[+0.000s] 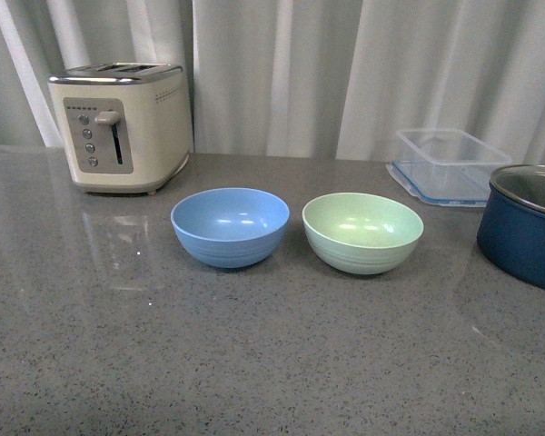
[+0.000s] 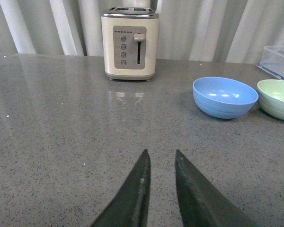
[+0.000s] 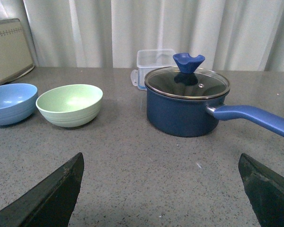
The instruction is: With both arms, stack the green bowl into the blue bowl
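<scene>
Far left, cream toaster [image 1: 123, 125] against the curtain; only a corner of it caught in the right wrist view. Mid-counter, blue bowl [image 1: 230, 226], then green bowl [image 1: 362, 232] just beside it, not touching, both upright and empty. Further right, clear container [image 1: 450, 165], then navy pot [image 1: 525, 227], cut off at the front view's edge; handle seen only from the right wrist. Grippers seen only from the wrists: left gripper [image 2: 162, 153] narrowly parted, holding nothing; right gripper [image 3: 161, 158] spread wide, empty.

Smooth glossy green bowl [image 1: 362, 232] and blue bowl [image 1: 230, 226], glossy speckled counter [image 1: 254, 363], clear plastic container [image 1: 450, 163]
</scene>
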Controlling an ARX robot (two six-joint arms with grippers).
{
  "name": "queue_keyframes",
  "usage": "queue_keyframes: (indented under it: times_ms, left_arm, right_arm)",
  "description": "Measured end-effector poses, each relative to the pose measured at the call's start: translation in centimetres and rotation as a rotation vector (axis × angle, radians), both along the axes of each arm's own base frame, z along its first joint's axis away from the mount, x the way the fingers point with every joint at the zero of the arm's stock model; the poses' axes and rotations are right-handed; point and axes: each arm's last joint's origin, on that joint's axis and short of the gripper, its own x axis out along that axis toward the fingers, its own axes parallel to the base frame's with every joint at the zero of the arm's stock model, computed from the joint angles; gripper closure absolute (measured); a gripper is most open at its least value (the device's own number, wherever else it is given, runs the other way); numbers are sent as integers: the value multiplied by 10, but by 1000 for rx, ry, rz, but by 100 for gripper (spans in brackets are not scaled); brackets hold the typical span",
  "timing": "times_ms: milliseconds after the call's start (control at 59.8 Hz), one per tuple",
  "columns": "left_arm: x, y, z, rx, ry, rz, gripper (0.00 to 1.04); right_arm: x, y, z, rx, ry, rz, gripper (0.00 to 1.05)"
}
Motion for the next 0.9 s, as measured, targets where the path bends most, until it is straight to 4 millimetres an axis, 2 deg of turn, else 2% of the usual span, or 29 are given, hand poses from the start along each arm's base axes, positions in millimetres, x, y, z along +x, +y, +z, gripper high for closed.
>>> queue_keyframes:
  times_ms: [84,201,285,318,368,452,502,586,653,686,753,787,904]
  left_arm:
    - [0,0,0,0,0,0,66]
    - [0,0,0,0,0,0,48]
    - [0,0,0,0,0,1,34]
    - [0,0,0,0,0,2,27]
    - [0,0,0,0,0,0,19]
    - [0,0,0,0,0,0,6]
    - [0,0,0,0,0,0,6]
    - [0,0,0,0,0,0,7]
    - [0,0,0,0,0,0,7]
    - [0,0,0,0,0,0,7]
    - [0,0,0,0,0,0,7]
    - [0,0,0,0,0,0,7]
    - [0,0,0,0,0,0,7]
  right_arm:
    - [0,0,0,0,0,0,10]
    - [0,0,0,1,3,-5,10]
    - [1,0,9,11,226,-92,10]
    - [5,0,26,11,311,-71,10]
    - [11,0,51,19,337,-35,10]
    - [24,1,114,33,270,64,10]
    - [31,2,151,34,230,118,10]
    - [46,6,194,35,220,173,10]
    - [65,12,218,49,241,217,10]
    - [81,17,228,53,273,220,10]
    - [108,28,238,76,326,256,10]
    - [128,35,240,92,366,253,10]
    - [177,61,234,115,482,268,10]
